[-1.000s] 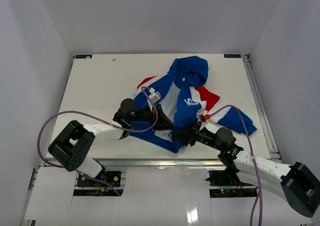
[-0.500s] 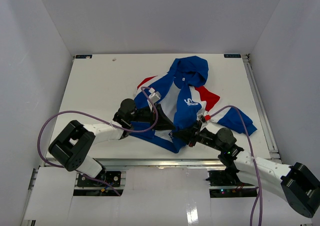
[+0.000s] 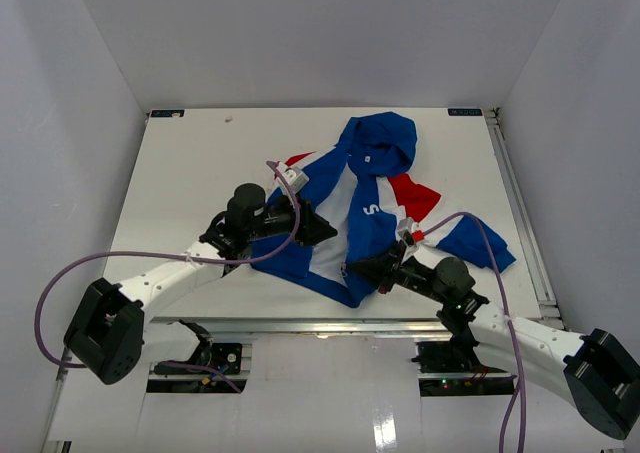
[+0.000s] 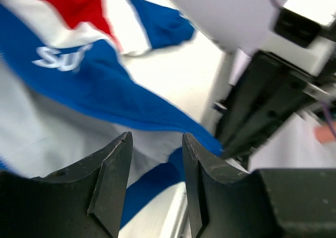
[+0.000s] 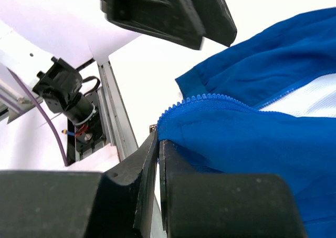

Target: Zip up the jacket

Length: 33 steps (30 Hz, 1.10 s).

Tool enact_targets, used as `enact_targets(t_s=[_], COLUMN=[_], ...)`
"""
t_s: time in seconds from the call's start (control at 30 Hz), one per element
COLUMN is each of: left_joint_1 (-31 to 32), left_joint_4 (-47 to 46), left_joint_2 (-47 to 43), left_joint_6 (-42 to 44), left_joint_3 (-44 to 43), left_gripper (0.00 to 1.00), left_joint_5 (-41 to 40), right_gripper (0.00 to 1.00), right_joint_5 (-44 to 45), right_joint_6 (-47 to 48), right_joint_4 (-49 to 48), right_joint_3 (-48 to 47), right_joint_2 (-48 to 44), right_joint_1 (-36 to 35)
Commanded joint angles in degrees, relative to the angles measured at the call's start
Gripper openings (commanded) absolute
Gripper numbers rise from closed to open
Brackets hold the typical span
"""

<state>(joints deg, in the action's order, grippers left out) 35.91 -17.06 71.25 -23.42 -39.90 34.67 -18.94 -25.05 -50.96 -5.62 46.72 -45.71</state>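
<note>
The jacket lies open on the white table, hood toward the back, red and white sleeve panels spread to both sides. My right gripper is shut on the lower end of one blue zipper edge; in the right wrist view the fingertips pinch the cloth just below the zipper teeth. My left gripper hovers over the jacket's left front panel. Its jaws stand open in the left wrist view, the fingers with nothing between them, and the white chest lettering shows beyond.
A metal rail runs along the table's near edge, close below the jacket's hem. Purple cables loop off both arms. White walls enclose the table on three sides. A black motor mount sits by the rail.
My left gripper has opened, let go of the jacket and moved toward the back and slightly to the left. The right gripper closed on the zipper edge and stays there.
</note>
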Motion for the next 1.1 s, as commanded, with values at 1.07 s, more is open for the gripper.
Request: enact_targets(t_s=[1.07], left_joint_1=[8.5], left_joint_4=[36.4], left_joint_2=[12.5], left_joint_6=[1.0], left_joint_3=[-6.2], left_gripper=[0.55], left_joint_5=[-38.4], right_gripper=[0.08], right_joint_5=[3.8], right_joint_6=[0.8], right_joint_4=[-0.2], right_joint_3=[3.0], right_joint_2=[-6.5], right_joint_1=[0.4])
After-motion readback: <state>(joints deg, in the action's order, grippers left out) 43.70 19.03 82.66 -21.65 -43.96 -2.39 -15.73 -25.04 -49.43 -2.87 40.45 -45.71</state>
